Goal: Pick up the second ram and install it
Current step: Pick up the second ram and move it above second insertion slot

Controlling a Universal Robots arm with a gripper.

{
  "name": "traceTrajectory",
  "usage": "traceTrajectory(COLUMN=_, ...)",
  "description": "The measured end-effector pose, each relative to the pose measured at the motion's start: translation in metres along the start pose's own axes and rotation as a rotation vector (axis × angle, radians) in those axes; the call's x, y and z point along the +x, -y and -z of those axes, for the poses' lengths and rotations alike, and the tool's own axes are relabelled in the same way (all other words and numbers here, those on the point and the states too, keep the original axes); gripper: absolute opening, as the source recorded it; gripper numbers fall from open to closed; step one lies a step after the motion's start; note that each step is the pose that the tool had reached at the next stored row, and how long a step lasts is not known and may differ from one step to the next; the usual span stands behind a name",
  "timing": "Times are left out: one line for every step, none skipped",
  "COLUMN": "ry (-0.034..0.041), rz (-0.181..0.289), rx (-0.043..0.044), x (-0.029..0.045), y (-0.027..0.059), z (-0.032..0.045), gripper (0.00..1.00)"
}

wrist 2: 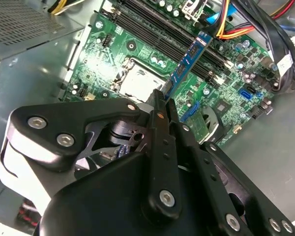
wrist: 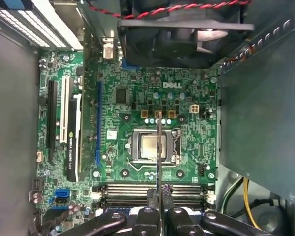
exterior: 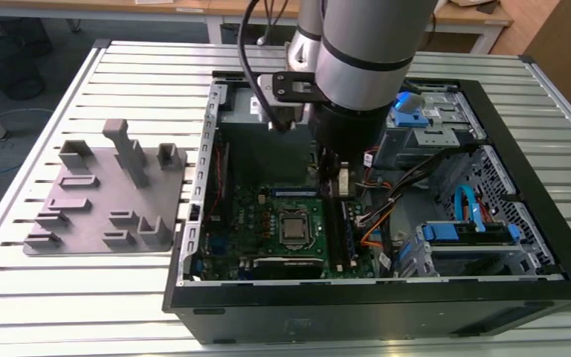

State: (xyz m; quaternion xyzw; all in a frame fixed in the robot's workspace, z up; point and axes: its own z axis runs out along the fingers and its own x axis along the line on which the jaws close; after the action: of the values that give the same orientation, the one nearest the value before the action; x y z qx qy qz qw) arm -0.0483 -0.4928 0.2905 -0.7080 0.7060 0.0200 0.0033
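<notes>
While the gripper (wrist: 159, 194) is closing its two black fingers (wrist: 151, 196) against the flat sides of the second ram (wrist: 159, 147), the stick is sitting pinched between them and showing edge-on as a thin line in the first wrist view. In the second wrist view the gripper (wrist 2: 163, 99) is clamping one end of the second ram (wrist 2: 187, 64), and the board's blue-green edge is reaching out from the fingertips toward the motherboard (wrist 2: 137, 49). The free end is hanging over the dark memory slots (wrist: 128, 189), which are running side by side just past the CPU socket (wrist: 152, 146); whether the stick is touching a slot is not clear. A bundle of orange and yellow cables (wrist 2: 226, 24) is lying just beside the slots. Farther across the board a long expansion card (wrist: 73, 142) is standing in its slot, and a black fan (wrist: 187, 34) is sitting at the case wall beyond the socket. In the exterior view the arm (exterior: 360, 59) is reaching down into the open computer case (exterior: 365, 305), which is lying on its side on a slatted metal table (exterior: 68, 297). A grey fixture block (exterior: 107, 201) with upright posts is resting on the table just beside the case, on the exterior view's left.
</notes>
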Motion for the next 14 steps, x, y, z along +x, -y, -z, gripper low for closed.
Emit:
traceTrajectory(ry=0.0, rz=0.0, rx=0.0, x=0.0006, y=0.0001, z=-0.0019, gripper=0.14)
traceTrajectory(ry=0.0001, rz=0.0, rx=0.0, x=0.0012, y=0.0001, z=-0.0038, gripper=0.14)
traceTrajectory(ry=0.0001, rz=0.0, rx=0.0, x=0.0019, y=0.0001, z=-0.0055, gripper=0.14)
traceTrajectory(ry=-0.0001, rz=0.0, rx=0.0, x=0.0027, y=0.0002, z=-0.0072, gripper=0.14)
traceTrajectory(ry=0.0, rz=0.0, rx=0.0, x=0.0033, y=0.0002, z=-0.0089, gripper=0.14)
traceTrajectory(ry=-0.0001, rz=0.0, rx=-0.0001, x=0.0038, y=0.0002, z=-0.0099, gripper=0.14)
traceTrajectory(ry=-0.0002, rz=0.0, rx=-0.0001, x=0.0042, y=0.0002, z=-0.0106, gripper=0.14)
traceTrajectory(ry=-0.0002, rz=0.0, rx=-0.0001, x=0.0042, y=0.0002, z=-0.0106, gripper=0.14)
traceTrajectory(ry=-0.0002, rz=0.0, rx=-0.0001, x=0.0042, y=0.0002, z=-0.0107, gripper=0.14)
traceTrajectory(ry=-0.0001, rz=0.0, rx=0.0, x=0.0041, y=0.0002, z=-0.0107, gripper=0.14)
traceTrajectory(ry=-0.0001, rz=0.0, rx=-0.0001, x=0.0041, y=0.0003, z=-0.0107, gripper=0.14)
traceTrajectory(ry=-0.0001, rz=0.0, rx=0.0, x=0.0042, y=0.0003, z=-0.0107, gripper=0.14)
traceTrajectory(ry=-0.0001, rz=0.0, rx=0.0, x=0.0042, y=0.0002, z=-0.0108, gripper=0.14)
traceTrajectory(ry=0.0001, rz=0.0, rx=0.0, x=0.0041, y=0.0002, z=-0.0103, gripper=0.14)
